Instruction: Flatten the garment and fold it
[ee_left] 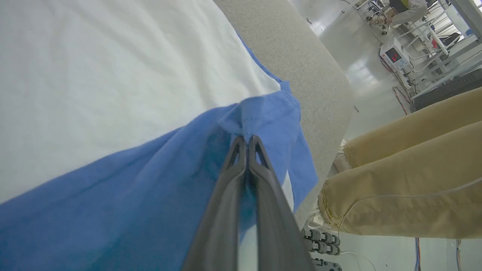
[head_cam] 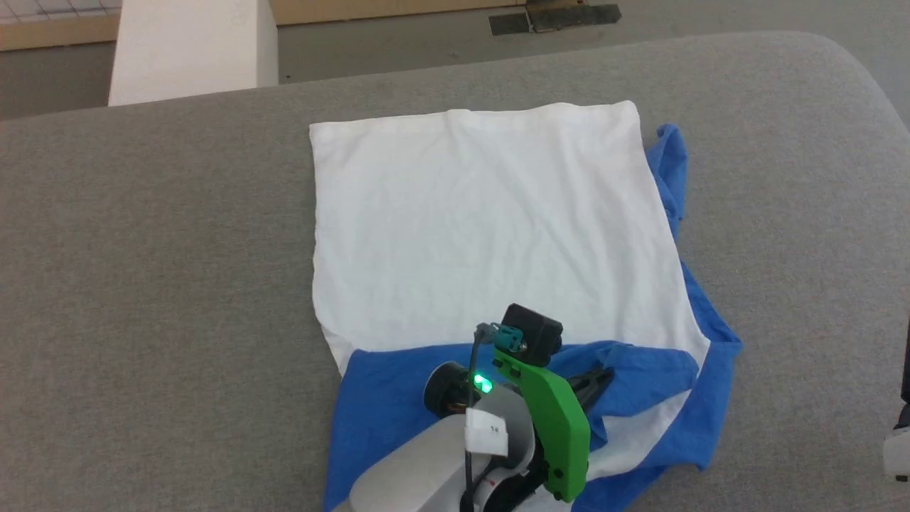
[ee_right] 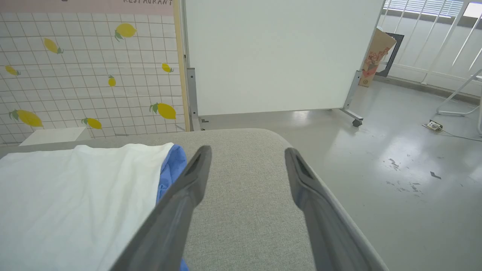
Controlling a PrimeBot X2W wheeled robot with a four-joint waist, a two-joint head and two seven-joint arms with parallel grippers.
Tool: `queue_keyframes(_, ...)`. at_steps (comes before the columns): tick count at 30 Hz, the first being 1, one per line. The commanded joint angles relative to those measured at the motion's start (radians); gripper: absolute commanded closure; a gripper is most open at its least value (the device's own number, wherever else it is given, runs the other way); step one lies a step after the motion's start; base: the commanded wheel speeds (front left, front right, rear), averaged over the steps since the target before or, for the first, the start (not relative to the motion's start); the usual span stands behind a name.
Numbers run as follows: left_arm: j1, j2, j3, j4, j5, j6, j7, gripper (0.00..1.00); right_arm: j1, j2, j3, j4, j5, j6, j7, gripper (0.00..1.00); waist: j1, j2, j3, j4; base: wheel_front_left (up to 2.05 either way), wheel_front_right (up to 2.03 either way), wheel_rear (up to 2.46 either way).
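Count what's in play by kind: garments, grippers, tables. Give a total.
garment: 1
grippers: 2 (left gripper shut on the garment, right gripper open)
table: 1
total: 4

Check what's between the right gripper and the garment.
Bare grey surface: in the right wrist view the open right gripper sits beside the garment, with only a strip of that surface before its blue edge.
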Motion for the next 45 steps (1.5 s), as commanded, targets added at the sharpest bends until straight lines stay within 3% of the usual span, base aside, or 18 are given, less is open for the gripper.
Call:
queue_keyframes(1, -0.049, -0.005, -0.037, 0.071, -0.025, 0.021, -0.050, 1.00, -0.029, 0.001, 0.016, 0.012, 0.004, -0.002, -0.009, 0.00, 0.0001, -0.0001, 0.059, -0.054, 0.00, 0.00, 0.00)
queue_keyframes(2, -0.059, -0.005, -0.051, 0.095, -0.035, 0.030, -0.064, 0.99, -0.034, 0.001, 0.020, 0.016, 0.003, -0.002, -0.010, 0.00, 0.0001, -0.0001, 0.065, -0.058, 0.00, 0.00, 0.00)
queue_keyframes(3, -0.071, -0.005, -0.068, 0.122, -0.051, 0.040, -0.080, 0.64, -0.039, 0.001, 0.025, 0.020, 0.003, -0.002, -0.012, 0.00, 0.0001, -0.0001, 0.071, -0.063, 0.00, 0.00, 0.00)
queue_keyframes(4, -0.081, -0.005, -0.084, 0.143, -0.061, 0.048, -0.090, 0.51, -0.043, 0.001, 0.028, 0.024, 0.003, -0.002, -0.013, 0.00, 0.0001, -0.0001, 0.074, -0.065, 0.00, 0.00, 0.00)
queue_keyframes(6, -0.104, -0.005, -0.120, 0.178, -0.079, 0.059, -0.113, 0.00, -0.051, 0.001, 0.033, 0.031, 0.001, -0.002, -0.016, 0.00, 0.0001, -0.0001, 0.078, -0.068, 0.00, 0.00, 0.00)
queue_keyframes(13, -0.185, -0.006, -0.179, 0.143, -0.178, 0.053, -0.238, 0.00, -0.045, 0.001, 0.014, 0.046, -0.008, -0.002, -0.013, 0.00, 0.0001, -0.0001, 0.036, -0.026, 0.00, 0.00, 0.00)
queue_keyframes(18, -0.240, -0.005, -0.137, 0.094, -0.190, 0.068, -0.363, 0.00, -0.019, 0.001, 0.009, 0.038, -0.013, -0.002, -0.002, 0.00, 0.0001, -0.0001, -0.025, 0.021, 0.00, 0.00, 0.00)
queue_keyframes(21, -0.249, 0.035, -0.081, 0.057, -0.163, 0.102, -0.421, 0.00, 0.001, 0.001, 0.009, 0.030, -0.016, -0.002, 0.008, 0.00, 0.0001, -0.0001, -0.057, 0.050, 0.00, 0.00, 0.00)
queue_keyframes(26, -0.211, 0.198, 0.049, -0.060, -0.073, 0.207, -0.454, 0.00, 0.030, 0.001, 0.023, 0.021, -0.011, -0.002, 0.023, 0.00, 0.0001, -0.0001, -0.087, 0.091, 0.00, 0.00, 0.00)
queue_keyframes(31, -0.051, 0.382, 0.253, -0.276, 0.049, 0.329, -0.457, 0.00, 0.050, 0.001, 0.030, 0.021, -0.006, -0.002, 0.027, 0.00, 0.0001, -0.0001, -0.110, 0.119, 0.00, 0.00, 0.00)
queue_keyframes(35, 0.121, 0.471, 0.374, -0.423, 0.121, 0.401, -0.457, 0.00, 0.068, 0.001, 0.039, 0.028, -0.002, -0.002, 0.028, 0.00, 0.0001, -0.0001, -0.129, 0.131, 0.00, 0.00, 0.00)
queue_keyframes(41, 0.380, 0.487, 0.483, -0.586, 0.213, 0.464, -0.457, 0.00, 0.091, 0.001, 0.051, 0.043, 0.013, -0.002, 0.023, 0.00, 0.0001, -0.0001, -0.146, 0.140, 0.00, 0.00, 0.00)
queue_keyframes(45, 0.495, 0.464, 0.501, -0.623, 0.294, 0.460, -0.457, 0.00, 0.103, 0.001, 0.051, 0.063, 0.027, -0.002, 0.011, 0.00, 0.0001, -0.0001, -0.145, 0.145, 0.00, 0.00, 0.00)
